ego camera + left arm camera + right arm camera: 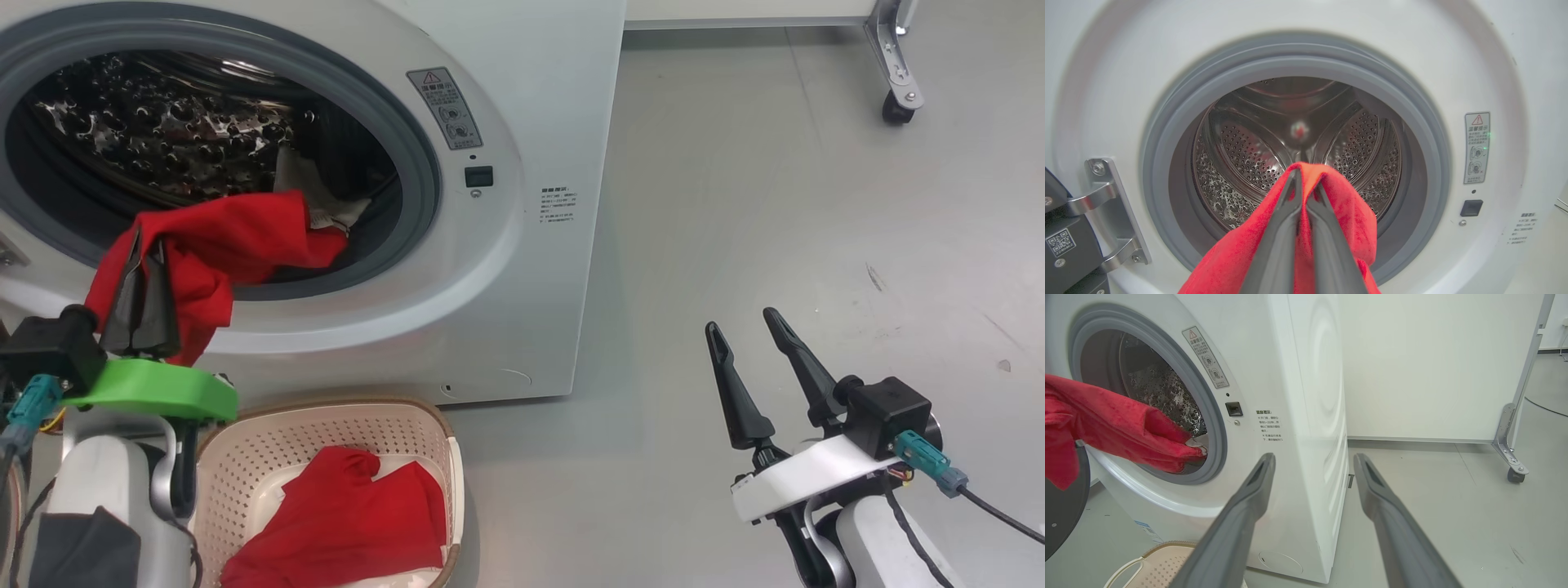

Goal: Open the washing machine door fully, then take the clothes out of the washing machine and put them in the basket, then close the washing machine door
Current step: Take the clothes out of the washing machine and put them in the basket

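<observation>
Left gripper (147,243) clamps the clothes (237,229) — right gripper (743,320) wide apart, empty.

soft red cloth clothes (220,245), glossy perforated steel drum (1241,155)

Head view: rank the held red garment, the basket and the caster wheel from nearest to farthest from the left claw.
1. Red garment: clamped in the left claw, left side.
2. Basket: on the floor just below it.
3. Caster wheel: far right, top corner.

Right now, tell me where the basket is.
Head view, lower left: the basket sits on the floor in front of the washing machine, below its opening, red clothes inside.
</observation>
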Motion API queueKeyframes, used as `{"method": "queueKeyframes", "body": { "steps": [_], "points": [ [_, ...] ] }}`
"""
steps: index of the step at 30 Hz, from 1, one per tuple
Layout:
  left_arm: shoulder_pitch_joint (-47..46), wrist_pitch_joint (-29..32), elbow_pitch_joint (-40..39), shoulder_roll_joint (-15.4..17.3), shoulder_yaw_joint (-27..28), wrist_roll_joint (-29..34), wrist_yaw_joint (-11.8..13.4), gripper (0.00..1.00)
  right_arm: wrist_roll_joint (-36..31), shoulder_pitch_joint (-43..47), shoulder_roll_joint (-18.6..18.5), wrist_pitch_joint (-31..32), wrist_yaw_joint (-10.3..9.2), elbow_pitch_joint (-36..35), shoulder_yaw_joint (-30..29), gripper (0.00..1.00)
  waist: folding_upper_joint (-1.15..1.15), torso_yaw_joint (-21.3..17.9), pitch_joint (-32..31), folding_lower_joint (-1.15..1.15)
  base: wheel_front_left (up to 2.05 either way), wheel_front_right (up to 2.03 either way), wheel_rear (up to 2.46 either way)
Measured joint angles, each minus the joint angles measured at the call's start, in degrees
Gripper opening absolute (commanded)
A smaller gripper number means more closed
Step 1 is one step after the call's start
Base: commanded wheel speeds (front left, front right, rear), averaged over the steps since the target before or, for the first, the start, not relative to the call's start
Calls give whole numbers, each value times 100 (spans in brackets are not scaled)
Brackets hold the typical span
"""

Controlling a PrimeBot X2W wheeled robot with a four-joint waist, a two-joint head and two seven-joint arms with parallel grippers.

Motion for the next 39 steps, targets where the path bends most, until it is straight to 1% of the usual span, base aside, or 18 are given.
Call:
{"method": "queueKeyframes", "body": {
  "steps": [13, 20, 21, 26, 35, 39],
  "points": [
    [322, -2, -1561, -134, 225, 260, 7, 0, 0, 0, 5, 0, 0, -54, -12, 100, 0, -2, 67, 0, 0, 0, 0],
    [644, -2, -1864, -167, 278, 299, 22, 0, 0, 0, 5, 0, 0, -63, -12, 100, 0, -4, 91, 0, 0, 0, 0],
    [671, -2, -1875, -168, 290, 299, 58, 0, 0, 0, 5, 0, 0, -64, -12, 100, 0, -4, 96, 0, 0, 0, 0],
    [957, -2, -1755, -172, 214, 298, 58, 0, -1, -1, 5, 0, 0, -109, 7, 100, 0, -15, 166, 0, 0, 0, 0],
    [1412, -1, -776, -185, 0, 282, 58, 0, -1, -20, 8, 0, 0, -148, 101, 100, 0, -100, 363, 0, 0, 0, 0],
    [1458, 25, -466, -185, -86, 282, 58, 0, -1, -32, 9, 0, 1, -176, 125, 100, 0, -164, 482, 0, 0, 0, 0]
  ]
}}
